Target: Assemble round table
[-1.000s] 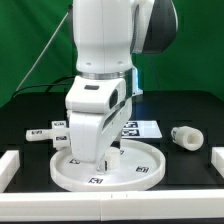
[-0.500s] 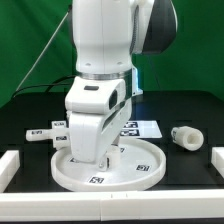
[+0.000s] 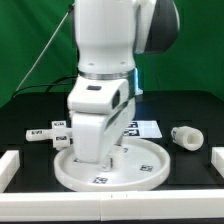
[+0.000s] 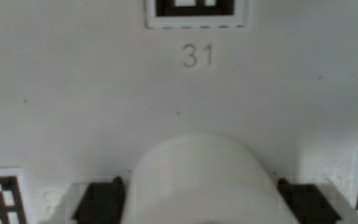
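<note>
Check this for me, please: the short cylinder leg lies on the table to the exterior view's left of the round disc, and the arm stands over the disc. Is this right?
Not quite. The short cylinder leg lies to the exterior view's right of the round disc, not its left; the exterior view shows this. The arm does stand over the disc.

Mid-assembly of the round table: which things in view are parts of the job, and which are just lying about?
Job:
round disc, gripped by the fingers
cylinder leg
cross-shaped piece

Lying about:
marker board
white edge rails
</note>
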`<state>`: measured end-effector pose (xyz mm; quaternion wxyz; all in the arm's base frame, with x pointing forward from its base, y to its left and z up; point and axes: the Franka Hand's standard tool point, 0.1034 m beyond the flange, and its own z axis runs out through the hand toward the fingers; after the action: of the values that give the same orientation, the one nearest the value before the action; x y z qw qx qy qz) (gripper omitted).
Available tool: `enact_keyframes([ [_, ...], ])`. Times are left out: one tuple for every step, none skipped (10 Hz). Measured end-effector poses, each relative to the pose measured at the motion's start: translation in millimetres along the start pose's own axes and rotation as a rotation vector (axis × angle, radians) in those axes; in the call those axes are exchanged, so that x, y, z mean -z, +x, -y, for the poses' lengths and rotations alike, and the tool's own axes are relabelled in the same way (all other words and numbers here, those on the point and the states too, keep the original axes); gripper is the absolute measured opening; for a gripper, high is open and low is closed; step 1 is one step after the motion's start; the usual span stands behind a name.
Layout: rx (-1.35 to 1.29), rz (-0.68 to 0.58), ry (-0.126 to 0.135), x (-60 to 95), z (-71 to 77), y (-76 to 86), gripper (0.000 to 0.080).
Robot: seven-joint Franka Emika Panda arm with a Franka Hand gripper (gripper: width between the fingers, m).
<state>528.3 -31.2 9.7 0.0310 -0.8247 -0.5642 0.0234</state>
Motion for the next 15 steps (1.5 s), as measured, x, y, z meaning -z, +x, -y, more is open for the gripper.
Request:
enact_keyframes([
  [0.025,-0.006,-0.005,-0.2,-0.9,19.1,0.0409],
  [0.037,-0.009,-0.013,-0.5,-1.9,28.5,0.0409],
  [0.028,-0.011,-0.016,-0.7,0.0,38.8,0.0409],
  [0.018,-0.012,-0.016,-0.8,2.4,49.7,0.0409],
  [0.014,-0.014,-0.017,-0.9,1.9,56.1,0.0409],
  [0.014,-0.019,-0.021,-0.7,-0.7,60.7,0.0409],
  [0.014,-0.023,-0.024,-0.5,-3.7,63.9,0.0409],
  [0.015,-0.027,-0.028,-0.2,-6.8,67.1,0.0409],
  [0.016,-0.03,-0.029,-0.3,-8.0,69.2,0.0409],
  [0.015,-0.032,-0.031,-0.1,-8.8,71.8,0.0409],
  [0.016,-0.034,-0.031,-0.2,-8.6,73.5,0.0409],
  [0.015,-0.033,-0.031,-0.3,-8.8,72.8,0.0409],
  [0.015,-0.033,-0.031,-0.3,-8.8,72.7,0.0499],
  [0.015,-0.033,-0.031,-0.4,-8.8,72.7,0.0602],
  [0.015,-0.033,-0.031,-0.4,-8.8,72.6,0.0635],
])
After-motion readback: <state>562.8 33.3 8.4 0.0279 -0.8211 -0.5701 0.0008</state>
